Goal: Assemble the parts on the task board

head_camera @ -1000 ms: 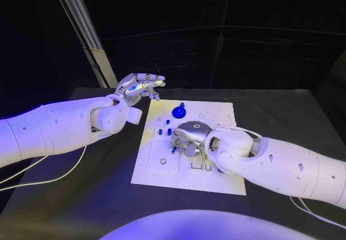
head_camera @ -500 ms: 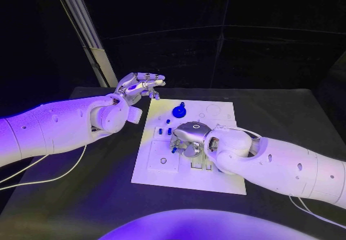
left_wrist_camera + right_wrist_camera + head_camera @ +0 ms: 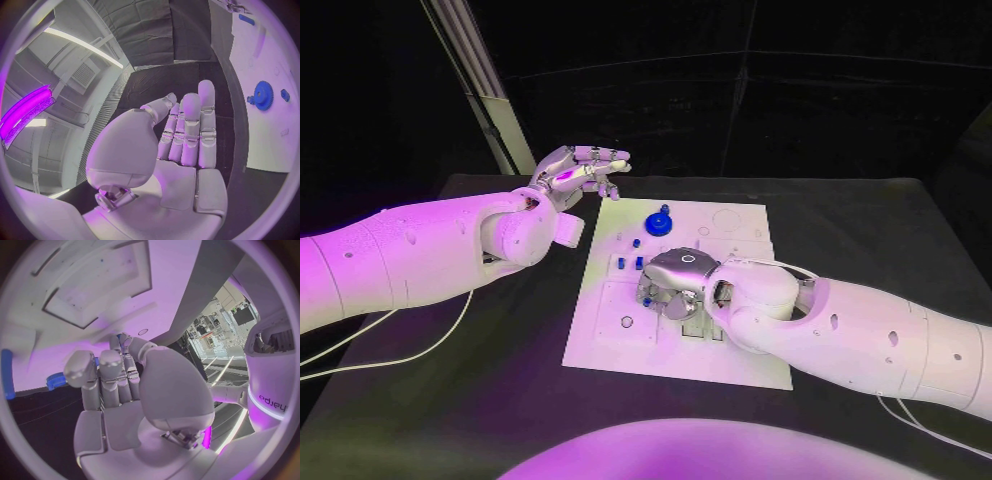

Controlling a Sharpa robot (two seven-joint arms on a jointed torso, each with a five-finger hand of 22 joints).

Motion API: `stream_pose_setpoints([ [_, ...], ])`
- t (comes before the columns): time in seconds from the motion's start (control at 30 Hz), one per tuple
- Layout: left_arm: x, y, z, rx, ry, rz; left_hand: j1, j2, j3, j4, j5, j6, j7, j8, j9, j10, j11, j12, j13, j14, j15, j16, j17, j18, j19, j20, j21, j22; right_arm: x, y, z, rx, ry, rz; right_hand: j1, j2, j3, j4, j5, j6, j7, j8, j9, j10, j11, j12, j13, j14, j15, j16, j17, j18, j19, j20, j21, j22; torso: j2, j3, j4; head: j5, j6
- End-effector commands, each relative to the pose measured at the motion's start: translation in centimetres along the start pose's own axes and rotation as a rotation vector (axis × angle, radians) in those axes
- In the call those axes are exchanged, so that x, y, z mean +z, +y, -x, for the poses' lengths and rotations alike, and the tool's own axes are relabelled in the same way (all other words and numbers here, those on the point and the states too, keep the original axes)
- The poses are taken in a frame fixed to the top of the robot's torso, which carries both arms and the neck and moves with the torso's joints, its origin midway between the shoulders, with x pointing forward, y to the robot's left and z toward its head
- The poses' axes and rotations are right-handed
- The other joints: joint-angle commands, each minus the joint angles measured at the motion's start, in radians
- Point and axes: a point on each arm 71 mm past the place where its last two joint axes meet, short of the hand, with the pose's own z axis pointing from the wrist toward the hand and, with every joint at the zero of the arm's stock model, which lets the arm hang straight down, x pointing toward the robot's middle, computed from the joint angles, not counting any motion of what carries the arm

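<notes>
The white task board (image 3: pixel 747 365) lies in the middle of the black table. A blue gear (image 3: pixel 659 222) stands at its far end, also the blue gear (image 3: pixel 262 95) in the left wrist view, and small blue parts (image 3: pixel 636 263) sit just nearer. My right hand (image 3: pixel 678 287) hangs over the board's middle, fingers pointing down at it. A small blue part (image 3: pixel 648 300) sits at its fingertips, seen as the blue part (image 3: pixel 56 380) beside a fingertip (image 3: pixel 78 369); whether it is gripped is hidden. My left hand (image 3: pixel 581 170) is raised beyond the board's far left corner, fingers straight (image 3: pixel 187 130), holding nothing.
A pale upright post (image 3: pixel 480 85) stands behind the table's far left corner. A blue bar (image 3: pixel 7 381) lies on the board (image 3: pixel 75 270) near my right hand. Bare black table (image 3: pixel 459 400) surrounds the board on all sides.
My right hand has shifted slightly over the board's middle. My left hand has stayed where it was.
</notes>
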Motion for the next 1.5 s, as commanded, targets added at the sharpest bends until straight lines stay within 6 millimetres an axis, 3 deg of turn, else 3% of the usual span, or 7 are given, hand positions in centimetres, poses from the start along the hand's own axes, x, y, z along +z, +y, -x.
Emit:
stream_pose_setpoints([
  [0.03, 0.1, -0.1, -0.1, -0.009, 0.012, -0.001, 0.006, 0.004, -0.002, -0.002, 0.006, -0.002, 0.002, 0.005, -0.001, -0.006, -0.002, 0.002, -0.001, -0.008, 0.000, -0.006, -0.001, 0.013, -0.006, 0.000, -0.006, -0.001, 0.0, -0.2, -0.1, -0.012, -0.014, -0.003, -0.016, -0.007, -0.015, 0.005, -0.002, -0.040, 0.006, -0.005, -0.010, -0.011, 0.006, -0.006, -0.002, 0.015, 0.010, 0.008, 0.002, -0.008, -0.006, 0.007, 0.005, 0.004, 0.000, 0.0001, 0.0003, -0.001, -0.002],
  [0.3, 0.0, -0.1, -0.1, -0.010, 0.013, 0.002, 0.006, 0.004, -0.002, -0.002, 0.006, -0.002, 0.002, 0.005, -0.001, -0.006, -0.002, 0.002, -0.001, -0.008, 0.000, -0.006, -0.001, 0.013, -0.006, 0.000, -0.006, -0.001, -0.1, -0.4, 0.1, -0.004, -0.055, -0.008, -0.031, -0.020, -0.030, 0.013, -0.004, -0.139, 0.007, -0.004, -0.019, -0.069, 0.016, -0.026, -0.009, 0.003, 0.018, -0.010, -0.031, -0.001, -0.025, 0.016, -0.011, -0.023, 0.000, 0.0003, -0.0005, 0.000, 0.000],
  [0.53, 0.0, -0.1, 0.0, -0.011, 0.014, 0.003, 0.006, 0.004, -0.002, -0.002, 0.006, -0.002, 0.002, 0.005, -0.001, -0.006, -0.002, 0.002, -0.001, -0.008, 0.000, -0.006, -0.001, 0.013, -0.006, 0.000, -0.006, -0.001, -0.8, -0.6, 0.5, 0.010, -0.107, 0.001, -0.031, -0.023, -0.033, 0.014, -0.002, -0.148, 0.009, 0.000, -0.016, -0.089, 0.020, -0.029, -0.009, -0.001, 0.021, -0.018, -0.044, 0.001, -0.032, 0.018, -0.018, -0.034, 0.000, 0.0013, -0.0008, -0.001, 0.004],
  [0.93, -0.2, -0.2, 0.4, -0.008, 0.005, 0.004, 0.006, 0.004, -0.002, -0.002, 0.006, -0.002, 0.002, 0.005, -0.001, -0.006, -0.002, 0.002, -0.001, -0.008, 0.000, -0.006, -0.001, 0.013, -0.006, 0.000, -0.006, -0.001, -5.8, -3.9, 3.6, 0.032, -0.168, -0.116, -0.045, -0.042, -0.063, 0.024, -0.007, -0.140, 0.009, 0.002, -0.013, -0.132, 0.024, -0.027, -0.010, -0.028, 0.026, -0.092, -0.138, 0.015, -0.072, 0.024, -0.065, -0.104, 0.000, 0.0006, -0.0023, -0.025, 0.029],
  [1.17, -0.3, -0.2, 0.5, -0.008, 0.005, 0.003, 0.007, 0.004, -0.003, -0.004, 0.006, -0.003, 0.002, 0.006, -0.001, -0.007, -0.002, 0.004, -0.001, -0.009, 0.000, -0.006, -0.002, 0.013, -0.006, 0.000, -0.007, -0.002, -7.7, -7.4, 5.9, -0.019, -0.179, -0.247, -0.052, -0.059, -0.170, 0.050, -0.012, -0.210, -0.012, -0.001, -0.017, -0.232, 0.033, -0.038, -0.009, -0.038, 0.032, -0.151, -0.210, 0.023, -0.097, 0.031, -0.112, -0.160, 0.000, 0.0003, 0.0003, -0.043, 0.045],
  [1.37, -0.3, -0.1, 0.5, -0.009, 0.006, 0.005, 0.007, 0.004, -0.003, -0.004, 0.006, -0.003, 0.002, 0.006, -0.001, -0.007, -0.002, 0.004, -0.001, -0.009, 0.000, -0.006, -0.002, 0.013, -0.006, 0.000, -0.007, -0.002, -8.5, -9.1, 6.2, -0.046, -0.155, -0.298, 0.000, -0.041, -0.282, 0.086, -0.010, -0.234, -0.032, 0.000, -0.015, -0.280, 0.039, -0.015, -0.007, -0.032, 0.038, -0.155, -0.225, 0.023, -0.088, 0.038, -0.121, -0.167, 0.001, 0.0013, -0.0009, -0.046, 0.048],
  [1.5, -0.2, -0.1, 0.3, -0.010, 0.009, 0.007, 0.007, 0.004, -0.003, -0.004, 0.006, -0.003, 0.002, 0.006, -0.001, -0.007, -0.002, 0.004, -0.001, -0.009, 0.000, -0.006, -0.002, 0.013, -0.006, 0.000, -0.007, -0.002, -8.6, -9.6, 5.9, -0.055, -0.102, -0.307, 0.020, -0.032, -0.297, 0.090, -0.009, -0.232, -0.040, 0.001, -0.015, -0.274, 0.037, 0.002, -0.006, -0.028, 0.035, -0.149, -0.222, 0.022, -0.081, 0.037, -0.118, -0.163, 0.001, -0.0002, 0.0016, -0.050, 0.049],
])
